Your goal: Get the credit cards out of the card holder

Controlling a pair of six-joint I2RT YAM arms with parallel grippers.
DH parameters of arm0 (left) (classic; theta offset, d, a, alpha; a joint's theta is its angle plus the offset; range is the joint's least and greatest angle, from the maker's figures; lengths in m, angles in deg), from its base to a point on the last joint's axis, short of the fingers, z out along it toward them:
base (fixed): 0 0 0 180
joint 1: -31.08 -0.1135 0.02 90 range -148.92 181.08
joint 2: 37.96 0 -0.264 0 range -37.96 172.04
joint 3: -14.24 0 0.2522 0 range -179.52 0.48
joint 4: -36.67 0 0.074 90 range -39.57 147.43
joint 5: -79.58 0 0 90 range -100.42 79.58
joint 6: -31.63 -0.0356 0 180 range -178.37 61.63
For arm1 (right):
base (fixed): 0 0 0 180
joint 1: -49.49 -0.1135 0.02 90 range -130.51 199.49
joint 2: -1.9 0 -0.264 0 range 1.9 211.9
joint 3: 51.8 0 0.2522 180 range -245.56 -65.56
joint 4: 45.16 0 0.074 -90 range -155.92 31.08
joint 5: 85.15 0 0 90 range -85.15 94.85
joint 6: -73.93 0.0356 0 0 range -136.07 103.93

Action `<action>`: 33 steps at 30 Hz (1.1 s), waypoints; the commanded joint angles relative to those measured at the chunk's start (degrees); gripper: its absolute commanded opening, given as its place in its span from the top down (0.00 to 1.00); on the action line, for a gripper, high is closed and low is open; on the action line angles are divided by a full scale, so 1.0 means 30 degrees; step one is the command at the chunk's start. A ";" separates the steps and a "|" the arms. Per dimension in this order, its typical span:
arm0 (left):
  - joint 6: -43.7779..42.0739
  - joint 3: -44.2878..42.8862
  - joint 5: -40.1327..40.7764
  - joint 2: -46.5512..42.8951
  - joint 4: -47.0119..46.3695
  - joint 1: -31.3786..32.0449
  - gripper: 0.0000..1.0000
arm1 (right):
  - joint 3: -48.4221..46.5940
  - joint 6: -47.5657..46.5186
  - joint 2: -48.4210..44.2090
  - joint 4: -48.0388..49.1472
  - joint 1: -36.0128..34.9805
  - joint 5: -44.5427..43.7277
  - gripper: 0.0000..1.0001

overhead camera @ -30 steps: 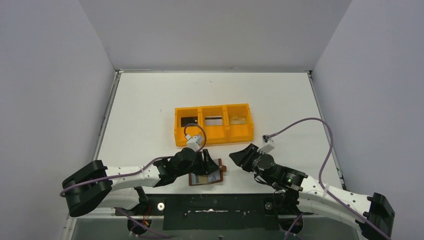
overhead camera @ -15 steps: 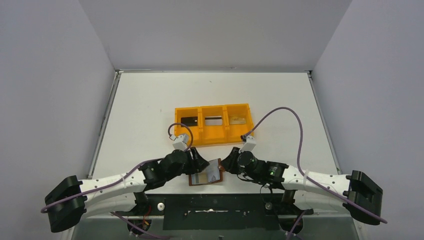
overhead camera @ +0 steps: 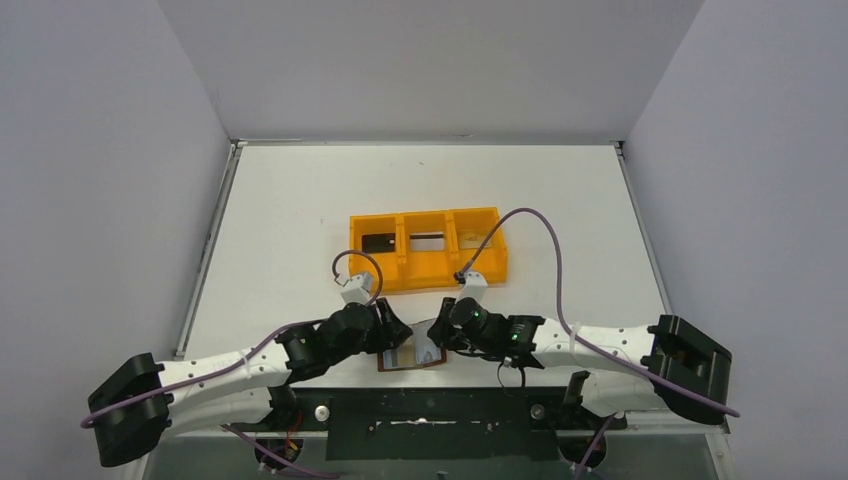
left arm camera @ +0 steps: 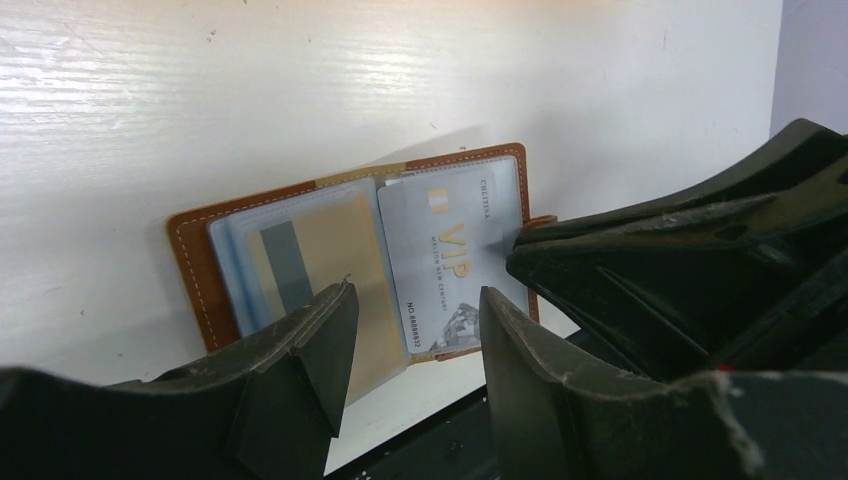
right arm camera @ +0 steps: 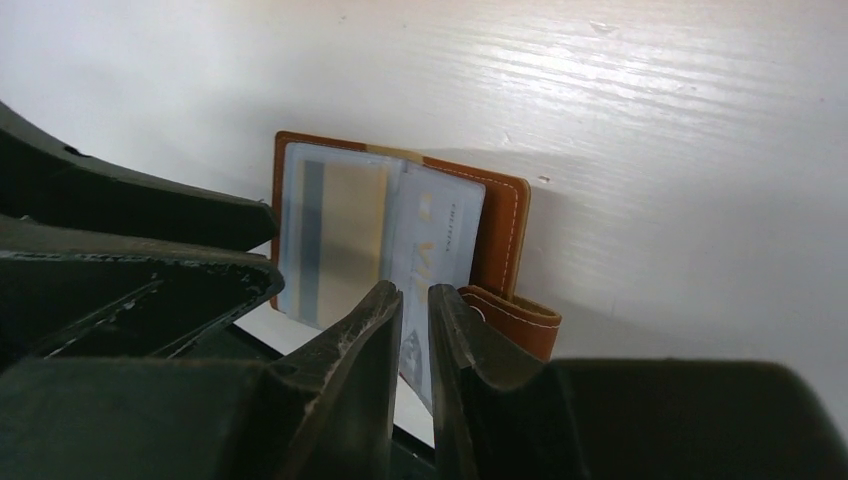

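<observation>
The brown card holder (overhead camera: 408,361) lies open at the table's near edge, between my two grippers. In the left wrist view its leather cover (left arm camera: 190,262) holds a tan-gold card (left arm camera: 320,255) in the left pocket and a silvery grey VIP card (left arm camera: 447,250) on the right. My left gripper (left arm camera: 415,335) is open and empty, just above the holder's left back part. My right gripper (right arm camera: 415,292) has its jaws almost together, with the near edge of the silvery card (right arm camera: 440,235) between them. The snap tab (right arm camera: 515,325) sits beside its right finger.
The orange three-compartment tray (overhead camera: 425,272) stands behind the grippers. It holds a black card (overhead camera: 377,242), a dark silvery card (overhead camera: 427,241) and a gold one (overhead camera: 476,239). The right arm's purple cable (overhead camera: 520,215) arcs over the tray's right end. The black base rail (overhead camera: 420,410) runs just below the holder.
My right arm has swung left to the card holder and its jaws have narrowed onto the silvery card. My left gripper has drawn back a little to the holder's left side.
</observation>
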 commanded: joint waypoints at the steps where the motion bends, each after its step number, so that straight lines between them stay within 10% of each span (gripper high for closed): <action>1: -0.0347 -0.0150 -0.0724 0.0438 -0.1660 -0.0103 0.53 | -0.0431 -0.0098 0.0494 -0.0545 0.0484 0.0231 0.81; 33: -0.0913 -0.2228 -0.2517 0.5552 -0.3143 -0.0128 0.55 | 0.4465 0.4071 0.1944 0.3397 0.1320 0.0340 0.90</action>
